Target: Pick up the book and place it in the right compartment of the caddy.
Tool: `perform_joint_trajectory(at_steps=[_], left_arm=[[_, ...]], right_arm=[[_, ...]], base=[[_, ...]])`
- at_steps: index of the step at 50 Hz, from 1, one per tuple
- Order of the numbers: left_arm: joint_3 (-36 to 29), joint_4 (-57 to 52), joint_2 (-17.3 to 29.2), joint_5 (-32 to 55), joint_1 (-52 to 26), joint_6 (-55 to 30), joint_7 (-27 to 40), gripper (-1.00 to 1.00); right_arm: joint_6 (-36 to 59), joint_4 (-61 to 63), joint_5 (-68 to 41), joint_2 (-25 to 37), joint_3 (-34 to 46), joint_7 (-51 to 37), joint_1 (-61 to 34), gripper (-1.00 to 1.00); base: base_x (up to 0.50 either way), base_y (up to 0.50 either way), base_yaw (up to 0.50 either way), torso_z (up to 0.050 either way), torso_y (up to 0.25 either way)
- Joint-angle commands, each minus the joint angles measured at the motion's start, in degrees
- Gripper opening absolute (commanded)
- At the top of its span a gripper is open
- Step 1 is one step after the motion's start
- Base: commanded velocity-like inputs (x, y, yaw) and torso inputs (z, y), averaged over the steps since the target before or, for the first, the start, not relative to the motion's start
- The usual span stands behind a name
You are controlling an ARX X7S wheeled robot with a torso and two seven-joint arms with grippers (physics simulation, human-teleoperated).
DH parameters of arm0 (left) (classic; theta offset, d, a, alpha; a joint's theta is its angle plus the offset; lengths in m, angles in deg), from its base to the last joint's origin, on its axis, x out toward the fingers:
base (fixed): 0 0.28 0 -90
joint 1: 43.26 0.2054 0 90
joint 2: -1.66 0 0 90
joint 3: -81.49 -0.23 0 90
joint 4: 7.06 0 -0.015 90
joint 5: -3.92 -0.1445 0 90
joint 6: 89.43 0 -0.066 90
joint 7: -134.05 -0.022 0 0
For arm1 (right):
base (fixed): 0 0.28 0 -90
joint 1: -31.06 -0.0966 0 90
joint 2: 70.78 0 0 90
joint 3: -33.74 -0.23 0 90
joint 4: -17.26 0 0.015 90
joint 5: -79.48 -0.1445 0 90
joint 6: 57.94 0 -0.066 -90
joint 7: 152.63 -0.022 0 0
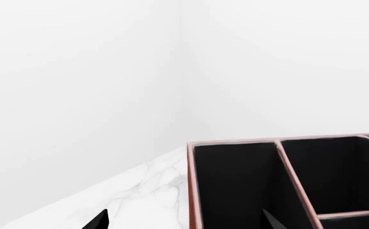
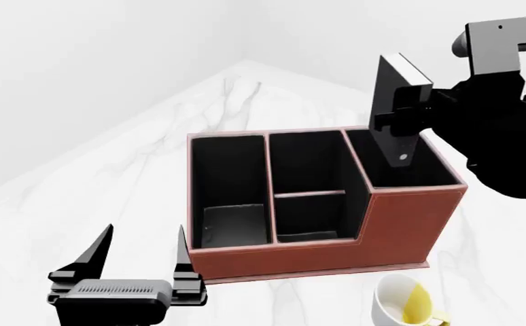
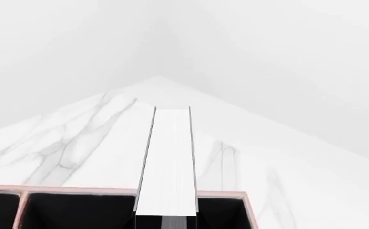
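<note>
The black book (image 2: 391,92) with white page edges (image 3: 165,162) hangs upright and slightly tilted, with my right gripper (image 2: 403,121) shut on it. Its lower end dips into the mouth of the right compartment (image 2: 385,173) of the reddish-brown caddy (image 2: 336,252). In the right wrist view the book rises over the caddy (image 3: 76,191) rim, with the black right compartment (image 3: 226,214) showing on either side of it. My left gripper (image 2: 145,232) stands open and holds nothing, low in front of the caddy's left corner. The left wrist view shows the caddy (image 1: 235,181) close ahead.
A white-and-yellow mug (image 2: 406,305) lies on its side in front of the caddy's right end. The white marble table (image 2: 154,149) narrows to a corner behind the caddy, and plain white walls close in on both sides.
</note>
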Motion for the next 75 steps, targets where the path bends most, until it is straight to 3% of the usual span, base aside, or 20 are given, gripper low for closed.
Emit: perform_joint_trajectory(at_steps=[1,75], left_arm=[[-0.1,0.1,0.1,0.1,0.0,0.2,0.1,1.00],[-1.0,0.2,0.8,0.3,-0.5,0.1,0.9,1.00]], right_arm=[[-0.6,-0.5,3.6,-0.4,-0.4,1.0,-0.6,-1.00],[-7.4,-3.8,7.4,-0.3,1.6,5.6,7.9,-1.00]], base=[[0.00,0.00,0.00,0.000,0.000],[0.00,0.00,0.00,0.000,0.002]])
